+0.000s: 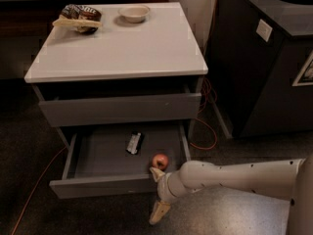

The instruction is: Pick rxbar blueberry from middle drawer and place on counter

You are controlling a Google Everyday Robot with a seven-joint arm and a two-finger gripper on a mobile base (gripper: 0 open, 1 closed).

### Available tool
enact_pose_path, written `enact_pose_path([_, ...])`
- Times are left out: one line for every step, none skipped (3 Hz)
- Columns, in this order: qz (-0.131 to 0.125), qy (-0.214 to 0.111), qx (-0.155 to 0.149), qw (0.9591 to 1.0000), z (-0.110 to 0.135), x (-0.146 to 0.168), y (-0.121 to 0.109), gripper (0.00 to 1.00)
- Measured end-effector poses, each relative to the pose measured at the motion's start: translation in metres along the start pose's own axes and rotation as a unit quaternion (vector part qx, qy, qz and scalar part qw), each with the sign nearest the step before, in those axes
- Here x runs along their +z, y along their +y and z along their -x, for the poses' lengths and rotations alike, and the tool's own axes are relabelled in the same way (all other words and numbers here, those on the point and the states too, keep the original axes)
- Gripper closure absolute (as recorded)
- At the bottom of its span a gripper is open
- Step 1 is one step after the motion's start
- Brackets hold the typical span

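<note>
rxbar blueberry [134,143] sits flat in the open middle drawer [98,187], mid-width, toward the back edge. We see an apple [160,161] in the drawer's front right corner. Gripper [157,193] is at that corner, one finger over the drawer front, fingers spread wide, gripping nothing. On the counter [122,50], snack bag [78,17] and bowl [133,12] sit along the back edge.
</note>
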State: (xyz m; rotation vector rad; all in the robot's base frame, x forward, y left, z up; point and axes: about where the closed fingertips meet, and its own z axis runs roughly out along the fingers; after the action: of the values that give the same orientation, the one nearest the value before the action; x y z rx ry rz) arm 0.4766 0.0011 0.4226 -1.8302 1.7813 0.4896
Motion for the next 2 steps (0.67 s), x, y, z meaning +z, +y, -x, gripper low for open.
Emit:
enact_pose_path([0.008, -0.010, -0.002, 0.9999, 0.007, 0.001, 0.039, 0.02])
enact_pose_path([0.009, -0.013, -0.006, 0.9999, 0.012, 0.000, 0.050, 0.02])
